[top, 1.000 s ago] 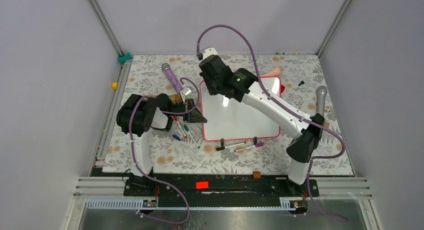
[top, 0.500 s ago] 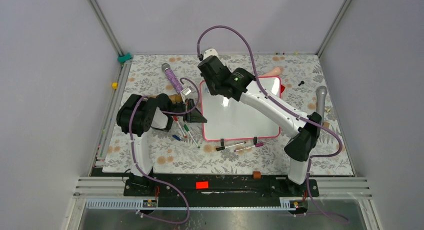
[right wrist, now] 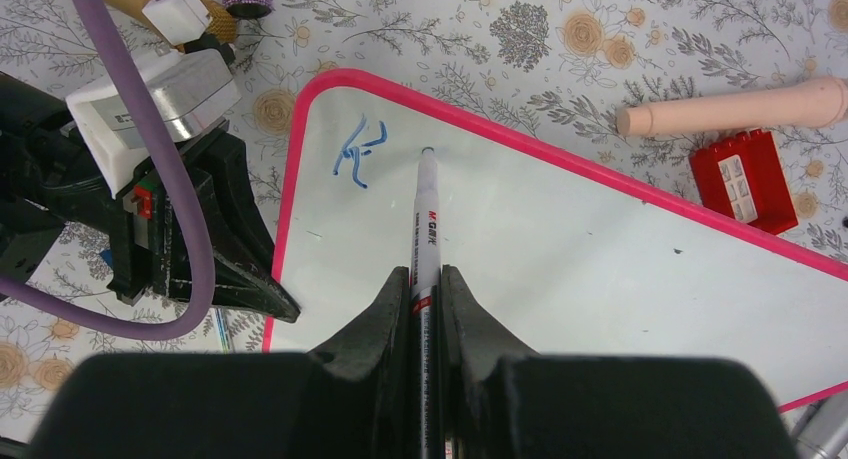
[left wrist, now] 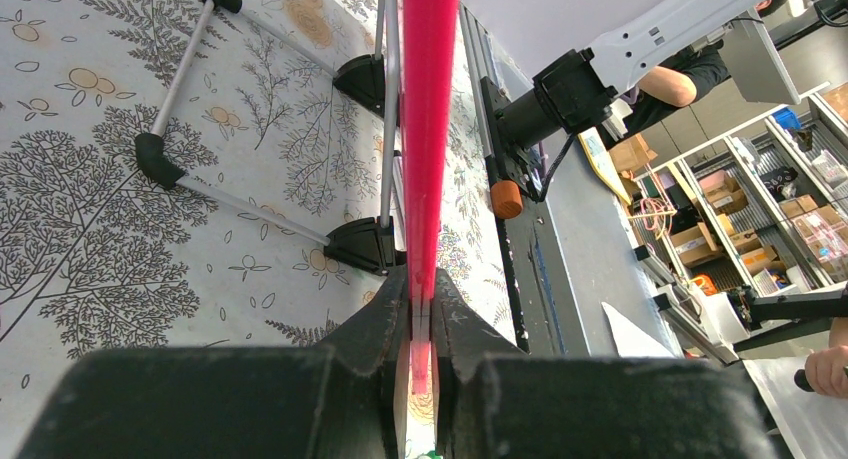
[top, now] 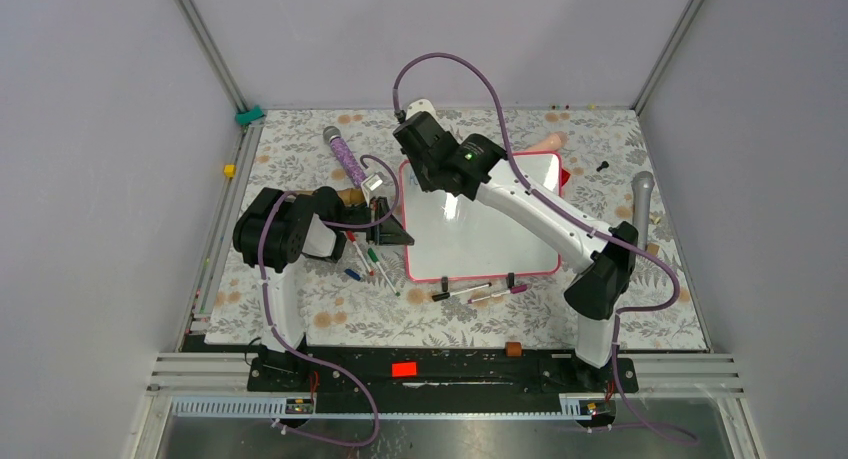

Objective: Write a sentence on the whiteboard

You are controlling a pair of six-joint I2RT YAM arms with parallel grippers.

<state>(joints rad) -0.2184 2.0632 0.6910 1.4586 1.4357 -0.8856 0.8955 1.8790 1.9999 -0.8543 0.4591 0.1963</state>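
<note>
Left fingers [left wrist: 375, 324] pinch the whiteboard [right wrist: 560, 279] by its pink left rim. Right fingers [right wrist: 385, 314] clamp a marker [right wrist: 427, 219], tip at the whiteboard just beside blue strokes [right wrist: 360, 154].

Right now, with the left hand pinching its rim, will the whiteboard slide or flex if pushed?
Likely stiff: the whiteboard shows a pink rim running straight out of the left hand. Probably slippery, since its face is glossy. It may skate on the floral cloth if released, as it seems thin and light.
</note>
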